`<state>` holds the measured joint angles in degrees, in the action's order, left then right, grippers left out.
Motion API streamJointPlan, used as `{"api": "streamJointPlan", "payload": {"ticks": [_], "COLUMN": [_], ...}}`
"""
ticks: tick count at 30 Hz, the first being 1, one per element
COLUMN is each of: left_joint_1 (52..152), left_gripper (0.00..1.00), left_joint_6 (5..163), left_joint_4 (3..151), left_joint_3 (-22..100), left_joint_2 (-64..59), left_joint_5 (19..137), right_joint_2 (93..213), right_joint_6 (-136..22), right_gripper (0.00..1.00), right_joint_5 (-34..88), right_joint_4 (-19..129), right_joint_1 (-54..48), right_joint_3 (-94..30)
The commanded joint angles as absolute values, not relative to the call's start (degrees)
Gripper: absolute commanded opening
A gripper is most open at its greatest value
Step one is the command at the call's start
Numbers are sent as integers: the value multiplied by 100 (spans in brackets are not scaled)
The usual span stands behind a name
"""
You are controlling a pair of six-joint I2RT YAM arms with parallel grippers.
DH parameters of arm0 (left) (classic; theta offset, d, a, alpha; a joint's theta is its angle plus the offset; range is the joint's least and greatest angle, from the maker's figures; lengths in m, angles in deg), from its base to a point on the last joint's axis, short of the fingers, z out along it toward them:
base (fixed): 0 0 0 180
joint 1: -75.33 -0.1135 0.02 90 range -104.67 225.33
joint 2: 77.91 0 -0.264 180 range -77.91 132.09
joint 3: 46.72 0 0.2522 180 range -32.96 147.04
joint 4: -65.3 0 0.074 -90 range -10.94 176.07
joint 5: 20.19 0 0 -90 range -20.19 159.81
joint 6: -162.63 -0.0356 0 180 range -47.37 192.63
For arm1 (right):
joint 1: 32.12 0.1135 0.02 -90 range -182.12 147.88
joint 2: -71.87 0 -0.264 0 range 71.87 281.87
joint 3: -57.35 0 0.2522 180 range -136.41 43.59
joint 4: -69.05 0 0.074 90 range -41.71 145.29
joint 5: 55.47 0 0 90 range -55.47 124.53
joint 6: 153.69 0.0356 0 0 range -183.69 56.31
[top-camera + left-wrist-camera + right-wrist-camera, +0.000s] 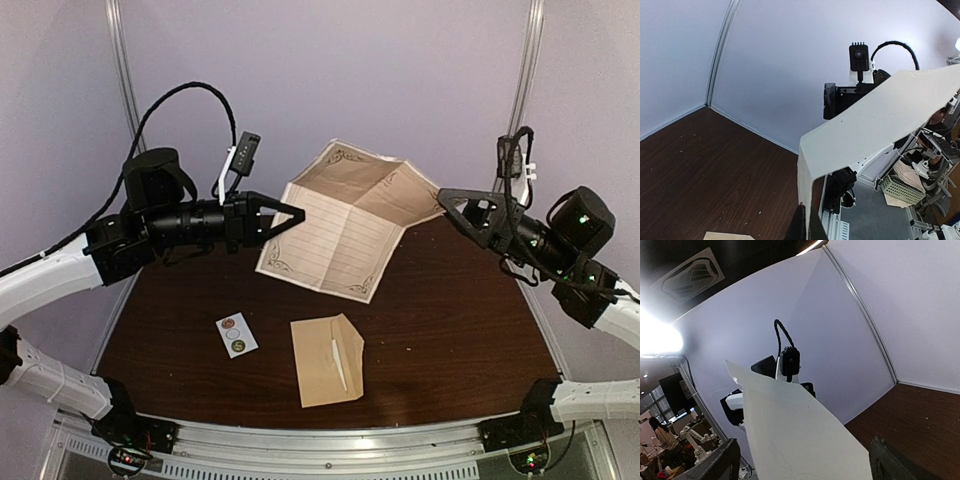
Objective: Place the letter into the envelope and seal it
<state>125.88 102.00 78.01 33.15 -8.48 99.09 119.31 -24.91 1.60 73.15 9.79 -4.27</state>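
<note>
The letter, a cream lined sheet with a brown border, hangs bent in the air above the back of the table. My left gripper is shut on its left edge; in the left wrist view the sheet rises from between the closed fingers. My right gripper is at the sheet's right corner with its jaws wide apart; the sheet lies between the spread fingers. The tan envelope lies flat on the table's front middle, below the sheet, with its corner showing in the left wrist view.
A small white sticker card with round dots lies left of the envelope. The dark wooden table is bounded by pale walls at the back and sides, and a metal rail runs along the front edge.
</note>
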Motion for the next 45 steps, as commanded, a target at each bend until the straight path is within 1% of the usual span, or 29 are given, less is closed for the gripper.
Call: {"api": "streamJointPlan", "payload": {"ticks": [1, 5, 9, 12, 15, 19, 25, 33, 34, 35, 39, 45], "left_joint_1": [12461, 12392, 12376, 12376, 12380, 12427, 12557, 12683, 12684, 12690, 12690, 12692], "left_gripper": [0, 0, 0, 0, 0, 0, 0, 0, 0, 0, 0, 0], "left_joint_6": [10095, 10162, 10093, 9917, 9820, 9690, 9513, 9566, 9574, 9575, 9580, 9584], "left_joint_4": [7736, 7722, 7735, 7778, 7873, 8253, 8609, 8616, 8614, 8612, 8611, 8602], "left_joint_3": [3200, 3125, 3141, 3233, 3354, 3550, 3774, 3933, 3956, 3975, 4070, 4152], "left_joint_2": [-940, -979, -909, -759, -576, -307, -80, 122, 134, 150, 200, 228], "left_joint_5": [9802, 9750, 9974, 10479, 11050, 11583, 11930, 12237, 12244, 12260, 12290, 12251], "right_joint_2": [11523, 11222, 11189, 11489, 11980, 12582, 13066, 13346, 13381, 13409, 13561, 13782], "right_joint_6": [-2838, -2985, -3077, -3254, -3439, -3510, -3671, -3689, -3681, -3665, -3624, -3610], "right_gripper": [93, 100, 100, 100, 100, 100, 92, 81, 79, 75, 66, 55], "right_joint_5": [577, 796, 877, 831, 461, -464, -1286, -1658, -1681, -1707, -1827, -2052], "right_joint_4": [6745, 6440, 6234, 5802, 5339, 5169, 4886, 4804, 4809, 4820, 4956, 5018], "right_joint_1": [969, 970, 965, 969, 965, 983, 1020, 1216, 1241, 1300, 1524, 1752], "right_joint_3": [-746, -890, -985, -1197, -1500, -1778, -2001, -1837, -1823, -1806, -1760, -1788]}}
